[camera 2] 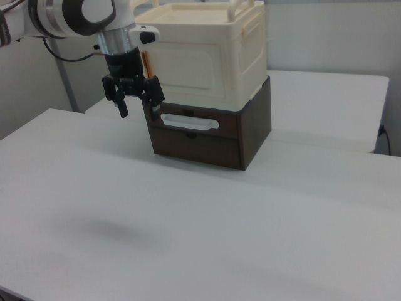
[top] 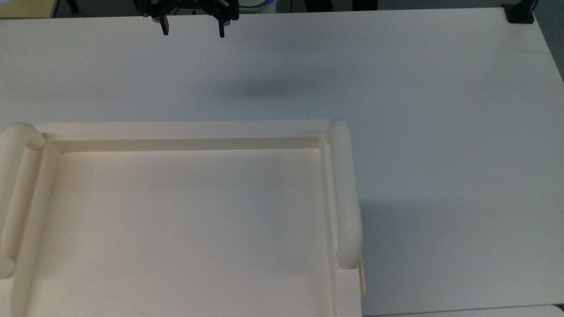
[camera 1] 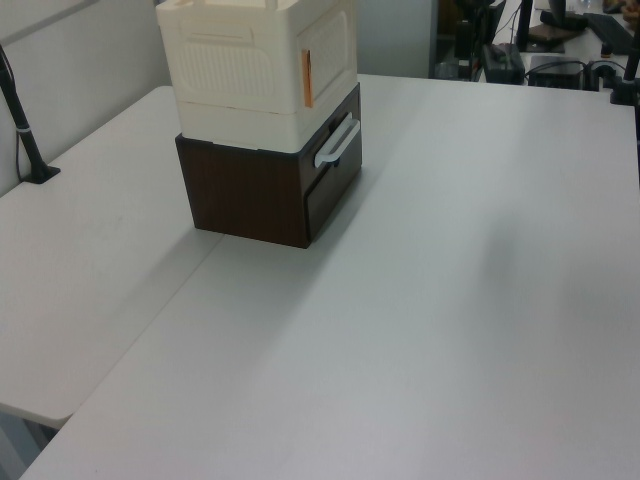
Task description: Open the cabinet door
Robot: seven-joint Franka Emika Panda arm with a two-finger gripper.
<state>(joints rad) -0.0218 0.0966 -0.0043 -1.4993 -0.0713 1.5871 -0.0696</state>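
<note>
Fingers (camera 2: 123, 108) spread, gripping nothing; gripper (camera 2: 137, 111) hangs above bare table (camera 2: 207, 219), well out in front of the shut cabinet door (camera 2: 188, 72).

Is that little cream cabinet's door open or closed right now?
Closed: the cabinet door lies flush in the cabinet front. The open gripper hangs in front, apart from it.

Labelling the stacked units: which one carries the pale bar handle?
The dark brown lower unit, under the cream cabinet. Its front bears the pale bar handle; the cream one's front is a plain recessed panel.
</note>
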